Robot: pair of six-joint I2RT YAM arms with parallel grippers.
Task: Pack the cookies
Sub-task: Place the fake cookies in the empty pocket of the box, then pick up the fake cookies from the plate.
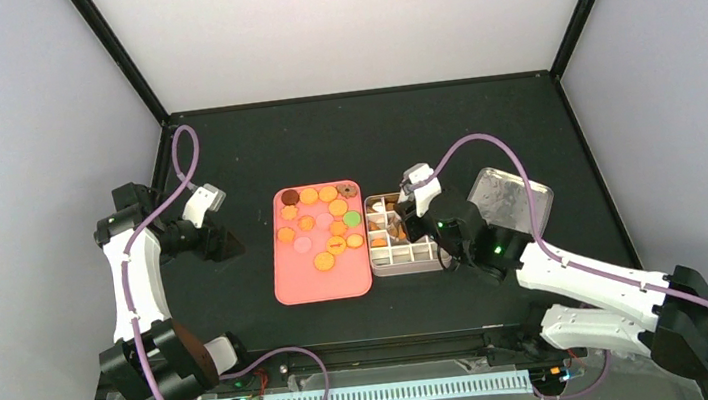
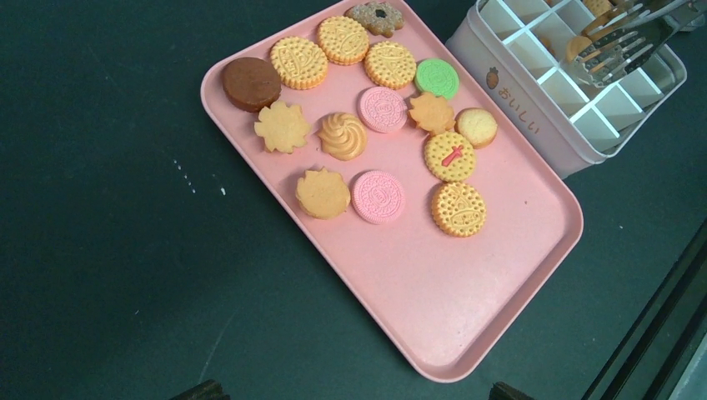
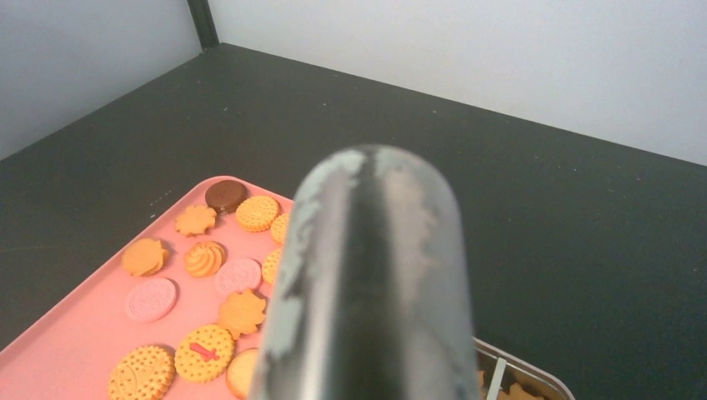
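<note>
**Cookies mostly on tray, R gripper w/ tongs over box**

Most cookies (image 2: 343,136) lie flat on the pink tray (image 2: 467,308), bunched at its far end; near end bare. They are mostly orange, plus two pink, one green, one dark brown. Tray sits mid-table (image 1: 372,127). The white divided box (image 2: 517,92) is just beside its right edge, w/ a few orange cookies in the far compartments.

R gripper (image 1: 410,212) hangs over the box, clamped narrow on metal tongs (image 2: 621,46). Tong tips are above the far compartments w/ an orange cookie right by them; can't tell if it's pinched.

L gripper (image 1: 216,238) is left of tray, well apart from it, jaws wide, holding nothing.

A clear plastic piece (image 1: 511,197) lies right of the box.
</note>
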